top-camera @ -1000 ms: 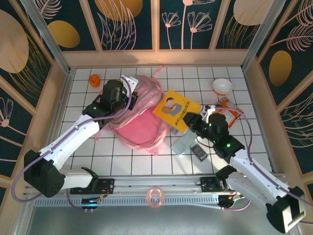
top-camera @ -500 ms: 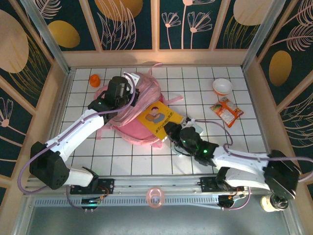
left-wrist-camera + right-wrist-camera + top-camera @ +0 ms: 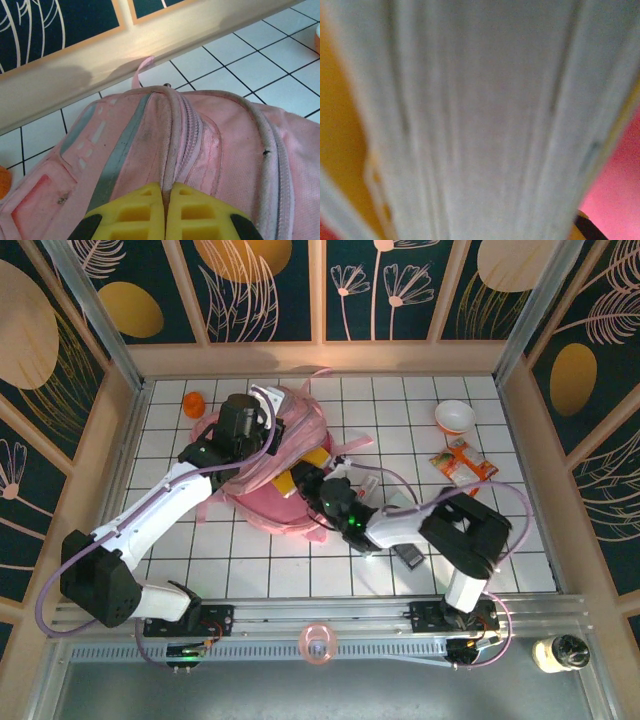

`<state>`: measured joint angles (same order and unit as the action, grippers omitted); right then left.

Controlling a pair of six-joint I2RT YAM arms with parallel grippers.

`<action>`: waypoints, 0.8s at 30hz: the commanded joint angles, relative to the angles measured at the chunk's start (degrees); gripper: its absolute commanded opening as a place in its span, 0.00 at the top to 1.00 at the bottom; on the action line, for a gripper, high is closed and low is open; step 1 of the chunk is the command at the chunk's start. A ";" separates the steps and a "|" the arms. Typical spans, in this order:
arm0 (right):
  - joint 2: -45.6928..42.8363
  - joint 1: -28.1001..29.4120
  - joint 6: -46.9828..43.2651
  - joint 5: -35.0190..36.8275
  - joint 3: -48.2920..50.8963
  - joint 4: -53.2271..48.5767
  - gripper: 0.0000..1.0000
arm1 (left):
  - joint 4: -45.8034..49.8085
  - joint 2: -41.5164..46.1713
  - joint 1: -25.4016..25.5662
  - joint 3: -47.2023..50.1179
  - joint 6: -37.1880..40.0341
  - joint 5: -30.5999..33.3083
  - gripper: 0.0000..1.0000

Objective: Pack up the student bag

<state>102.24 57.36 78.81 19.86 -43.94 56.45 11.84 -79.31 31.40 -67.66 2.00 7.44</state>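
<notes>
The pink student bag (image 3: 275, 505) lies left of the table's middle with its mouth held up. My left gripper (image 3: 262, 430) is shut on the bag's zipper rim (image 3: 172, 125), with the yellow fingertips (image 3: 132, 205) pressed together around the piping. A yellow book (image 3: 300, 472) sits slanted in the bag's opening, mostly sunk between the pink walls. My right gripper (image 3: 318, 488) is at the book's near end, shut on it. The right wrist view is blurred; it shows the book's grey page edges (image 3: 485, 120) close up, yellow cover at left and pink fabric at the lower right.
An orange object (image 3: 194, 403) lies at the back left. A white bowl (image 3: 454, 417) and an orange snack packet (image 3: 462, 462) sit at the back right. A dark flat device (image 3: 408, 555) lies near the front under my right arm. The wooden wall (image 3: 150, 40) runs close behind the bag.
My right arm swung left with the yellow book, from right of the bag into its opening, where most of the book is now hidden. The left gripper kept hold of the rim.
</notes>
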 commanded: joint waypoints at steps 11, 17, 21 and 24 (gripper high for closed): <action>19.25 -3.92 5.25 1.85 -20.24 3.52 1.00 | -5.24 4.78 -0.20 -4.59 -2.18 -3.45 1.00; 22.49 -4.19 9.55 0.42 -24.00 -7.34 0.92 | -5.19 5.26 -0.25 -3.96 -2.65 -2.44 1.00; 21.46 -4.10 11.47 -1.75 -23.55 -12.82 0.75 | -6.42 5.66 -0.33 -2.62 -3.37 -2.25 1.00; 19.68 -4.11 12.03 -3.78 -22.04 -15.01 0.48 | -6.47 5.33 -0.40 -2.57 -3.52 -2.04 1.00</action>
<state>124.09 53.54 89.30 17.43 -65.89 44.53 13.30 -77.08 31.05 -68.36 -0.10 5.04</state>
